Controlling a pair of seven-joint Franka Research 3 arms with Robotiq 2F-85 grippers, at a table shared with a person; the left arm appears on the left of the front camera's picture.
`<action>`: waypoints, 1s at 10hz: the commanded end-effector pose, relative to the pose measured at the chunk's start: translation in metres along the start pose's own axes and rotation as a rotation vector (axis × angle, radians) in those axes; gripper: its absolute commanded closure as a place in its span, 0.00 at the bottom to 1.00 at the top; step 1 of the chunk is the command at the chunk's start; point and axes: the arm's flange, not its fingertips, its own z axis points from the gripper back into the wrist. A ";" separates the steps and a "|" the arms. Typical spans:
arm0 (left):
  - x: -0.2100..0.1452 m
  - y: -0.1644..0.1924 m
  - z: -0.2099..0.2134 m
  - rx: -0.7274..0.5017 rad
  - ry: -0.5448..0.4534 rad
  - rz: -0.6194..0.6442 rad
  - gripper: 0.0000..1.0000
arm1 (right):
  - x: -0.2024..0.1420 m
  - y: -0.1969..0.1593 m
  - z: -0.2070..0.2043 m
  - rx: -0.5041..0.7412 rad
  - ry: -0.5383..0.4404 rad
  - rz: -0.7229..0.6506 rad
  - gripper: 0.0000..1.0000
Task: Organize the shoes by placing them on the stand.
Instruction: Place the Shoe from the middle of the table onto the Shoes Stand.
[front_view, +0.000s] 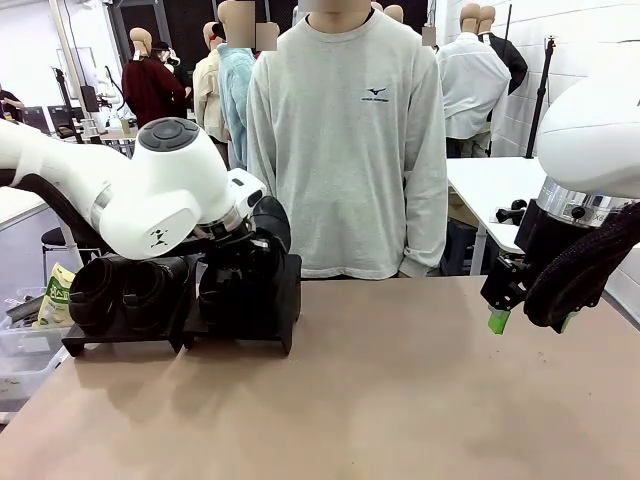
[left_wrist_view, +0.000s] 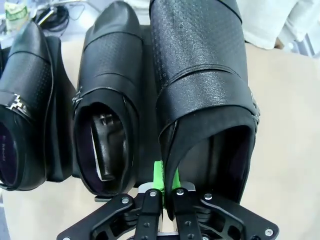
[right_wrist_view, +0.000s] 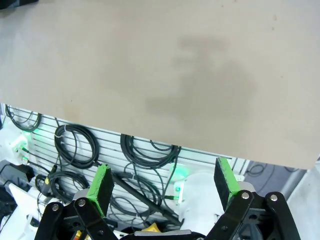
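Leftward on the bench (front_view: 380, 400), the left pincer (left_wrist_view: 165, 192) is clenched on the heel rim of a shoe (left_wrist_view: 200, 75) over the stand (front_view: 245, 320), beside three other shoes (left_wrist_view: 107, 100); the right pincer (right_wrist_view: 162, 185), released, hangs at the right edge.

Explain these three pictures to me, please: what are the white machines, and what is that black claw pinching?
The white machines are two robot arms at a table, with a person standing across it. The wide picture looks over the table; the other two come from cameras on each arm's wrist. The left claw is shut on the heel rim of a black shoe, over the black stand, beside other shoes. The right claw hangs open past the table's edge, holding nothing.
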 end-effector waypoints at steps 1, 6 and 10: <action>0.010 -0.017 -0.007 0.019 0.012 -0.028 1.00 | 0.003 0.000 0.002 0.011 0.006 0.015 0.00; 0.000 -0.016 -0.026 0.039 0.042 -0.023 1.00 | 0.003 0.000 0.002 0.011 0.006 0.015 0.00; 0.001 -0.012 -0.035 0.027 0.056 -0.004 1.00 | 0.003 0.000 0.002 0.011 0.006 0.015 0.00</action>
